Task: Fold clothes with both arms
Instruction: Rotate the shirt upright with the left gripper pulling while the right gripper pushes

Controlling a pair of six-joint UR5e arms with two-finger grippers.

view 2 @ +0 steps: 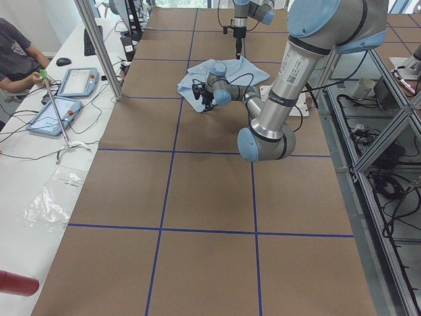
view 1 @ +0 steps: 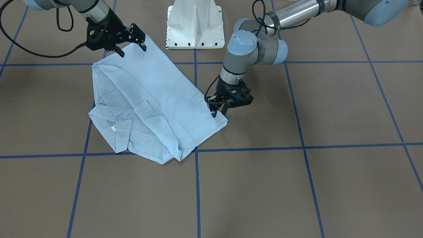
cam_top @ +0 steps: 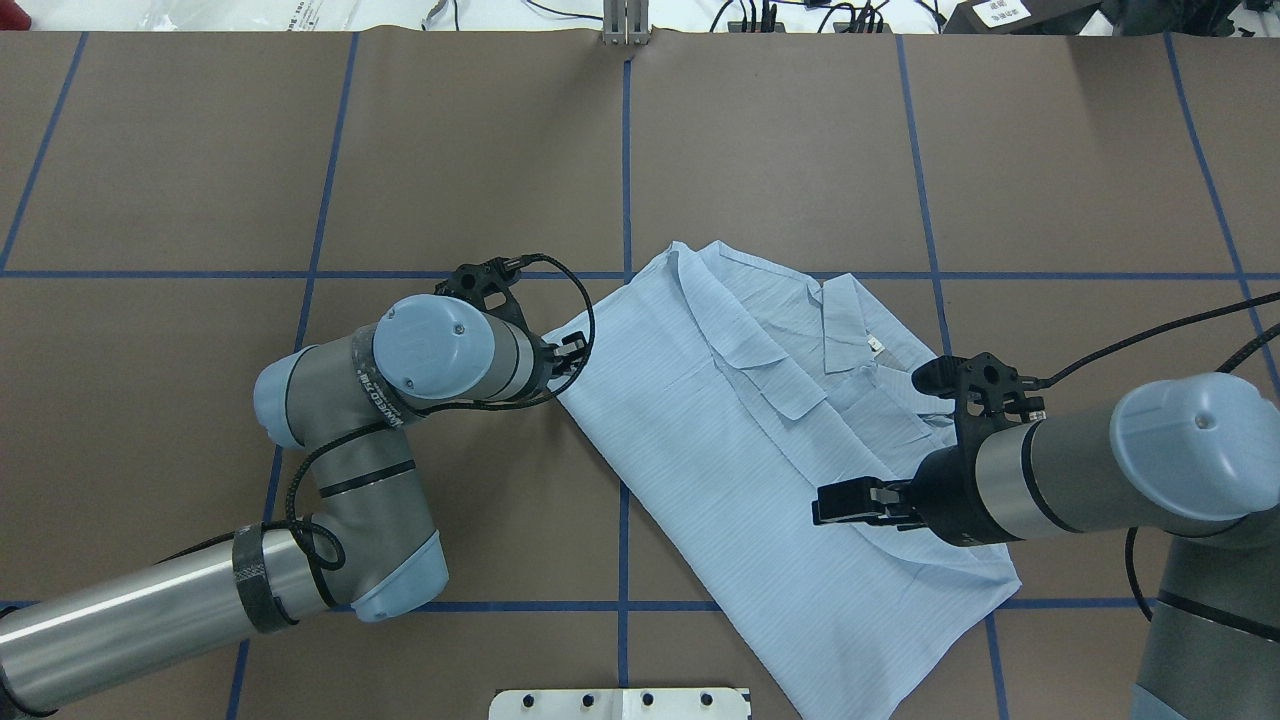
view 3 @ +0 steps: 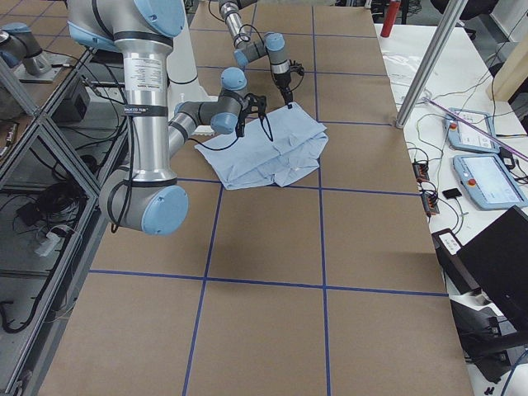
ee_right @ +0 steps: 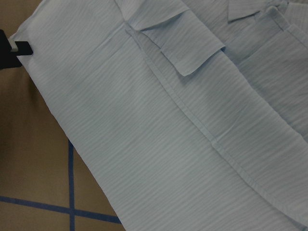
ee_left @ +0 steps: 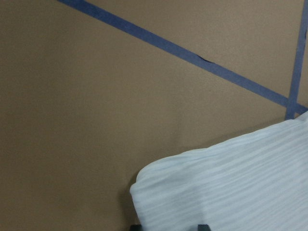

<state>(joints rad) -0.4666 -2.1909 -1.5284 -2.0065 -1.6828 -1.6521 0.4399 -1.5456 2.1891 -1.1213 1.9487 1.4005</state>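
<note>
The shirt [cam_top: 720, 480] lies flat on the brown surface [cam_top: 200, 150], a bit right of centre, with a sleeve folded over the body, set diagonal to the tape grid [cam_top: 625, 180]. Its long straight edge runs from the far-left corner [ee_left: 144, 185] to the near end by the white base [view 1: 194, 24]. The collar [cam_top: 850, 325] is on the opp. side, far-right.

This edge is what matters: it goes approx. from one of my jaws to the other. My left arm [cam_top: 430, 350] is low, jaws parted w/ the far-left corner just between the tips, not pinched yet. My right arm [cam_top: 1060, 470] hangs over the near part of the cloth, jaws wide apart and, I judge, above the fabric, not touching. So the left is closer to its grip pt.

I guess the next step is that only the left pinches its corner, then drags the shirt toward the far-left.
</note>
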